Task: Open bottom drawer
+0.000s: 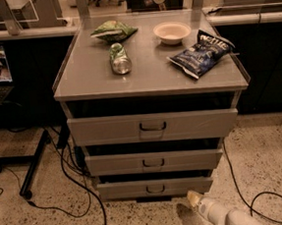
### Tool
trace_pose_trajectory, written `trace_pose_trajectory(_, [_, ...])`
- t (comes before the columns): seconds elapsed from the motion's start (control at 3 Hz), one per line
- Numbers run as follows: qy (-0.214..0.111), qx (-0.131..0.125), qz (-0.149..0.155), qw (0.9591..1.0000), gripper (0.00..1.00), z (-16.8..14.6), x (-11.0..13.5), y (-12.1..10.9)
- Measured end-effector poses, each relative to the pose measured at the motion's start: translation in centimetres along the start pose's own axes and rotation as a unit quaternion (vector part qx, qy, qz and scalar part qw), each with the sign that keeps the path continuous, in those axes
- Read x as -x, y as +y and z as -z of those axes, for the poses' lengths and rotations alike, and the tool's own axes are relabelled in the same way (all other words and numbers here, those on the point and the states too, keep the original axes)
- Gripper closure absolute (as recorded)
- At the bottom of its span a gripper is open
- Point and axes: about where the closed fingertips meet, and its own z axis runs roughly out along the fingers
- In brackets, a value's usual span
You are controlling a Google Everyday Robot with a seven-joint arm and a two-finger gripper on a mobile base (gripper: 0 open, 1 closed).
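The grey metal cabinet (pixel 150 81) has three drawer fronts. The bottom drawer (pixel 187 185) is the lowest and narrowest front, with a small dark loop handle (pixel 155 188) at its centre; its front stands slightly out from the cabinet. My gripper (pixel 193 197) comes in from the lower right on a white arm, low over the floor. It sits just below and to the right of the bottom drawer's front, right of the handle.
On the cabinet top lie a green bag (pixel 113 30), a crushed can (pixel 120 58), a white bowl (pixel 172 32) and a blue chip bag (pixel 201 53). Black cables (pixel 83 188) trail on the speckled floor at left and right. A black stand leg (pixel 32 168) is at left.
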Motion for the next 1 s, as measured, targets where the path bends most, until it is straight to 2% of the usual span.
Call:
trace_pose_trajectory(0.67, [-0.010,-0.003,-0.020,0.9997,1.00,-1.1,-0.9,-0.2])
trace_pose_trajectory(1.0, [-0.053,-0.022,-0.035,0.9977,1.00,-2.2,0.4,-2.0])
